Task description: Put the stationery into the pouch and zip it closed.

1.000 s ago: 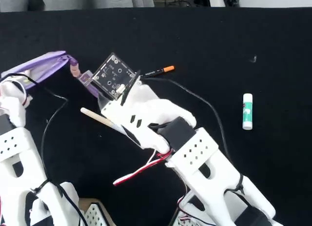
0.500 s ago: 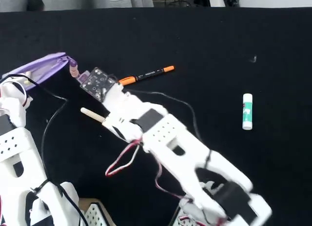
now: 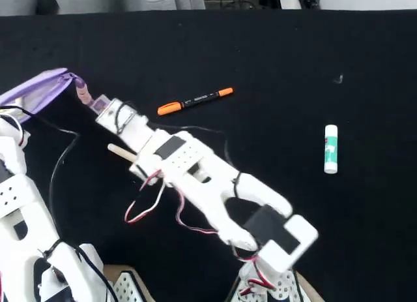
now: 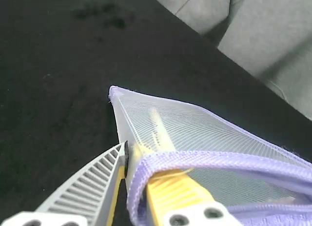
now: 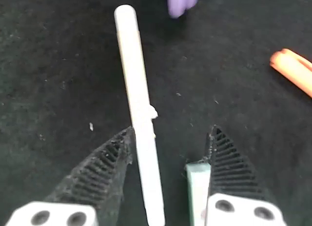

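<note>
Between the wide-spread jaws of my right gripper [image 5: 171, 133] lies the white stick [image 5: 136, 84], long axis running straight along my reach, hugging one jaw; far-left, the pouch [image 3: 39, 90] sits pinched in my left gripper [image 4: 130, 155].

Legible text: none. Glue stick [image 3: 331, 149]: green label band w/ print, too small to read. Orange pen [image 3: 195, 101]: faint marks on dark barrel, illegible. No nos., brands or signs can be made out on any item in high or wrist views.
</note>
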You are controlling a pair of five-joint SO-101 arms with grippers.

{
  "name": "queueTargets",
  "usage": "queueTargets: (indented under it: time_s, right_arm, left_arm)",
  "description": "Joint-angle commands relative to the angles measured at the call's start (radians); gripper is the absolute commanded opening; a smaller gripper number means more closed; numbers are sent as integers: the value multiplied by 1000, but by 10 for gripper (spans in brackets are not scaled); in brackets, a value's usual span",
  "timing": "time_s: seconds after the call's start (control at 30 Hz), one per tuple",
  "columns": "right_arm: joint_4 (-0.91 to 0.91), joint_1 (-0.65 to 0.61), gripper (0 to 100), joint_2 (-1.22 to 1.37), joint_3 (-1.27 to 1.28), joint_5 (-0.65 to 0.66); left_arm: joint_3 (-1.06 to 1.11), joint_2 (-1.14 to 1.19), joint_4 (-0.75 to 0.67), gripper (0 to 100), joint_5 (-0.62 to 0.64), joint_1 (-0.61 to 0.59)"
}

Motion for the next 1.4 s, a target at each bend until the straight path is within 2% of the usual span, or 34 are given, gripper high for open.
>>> queueTargets:
  time_s: [0.0,0.13,0.5,0.7,0.77,0.97,1.13,1.37]
  right_arm:
    - [-15,-18,230,67,-119,-5]
    - [5,-17,230,171,-205,-2]
    - [275,-15,224,423,-561,-2]
    - [402,-5,25,524,-731,-2]
    - [434,9,17,541,-766,-5]
    - [508,68,11,527,-835,-9]
    - [511,107,11,470,-828,-9]
    - [589,121,11,372,-826,-9]
  left_arm:
    - [-21,-9,-28,28,20,-15]
    - [-21,-9,-28,28,20,-28]
    - [-19,-9,-28,28,21,-39]
    - [-16,-9,-28,28,21,-36]
    - [-16,-9,-26,28,21,-35]
    - [-21,-9,-21,28,21,-28]
    - [-22,-21,-12,28,21,39]
    - [-154,-21,157,28,21,119]
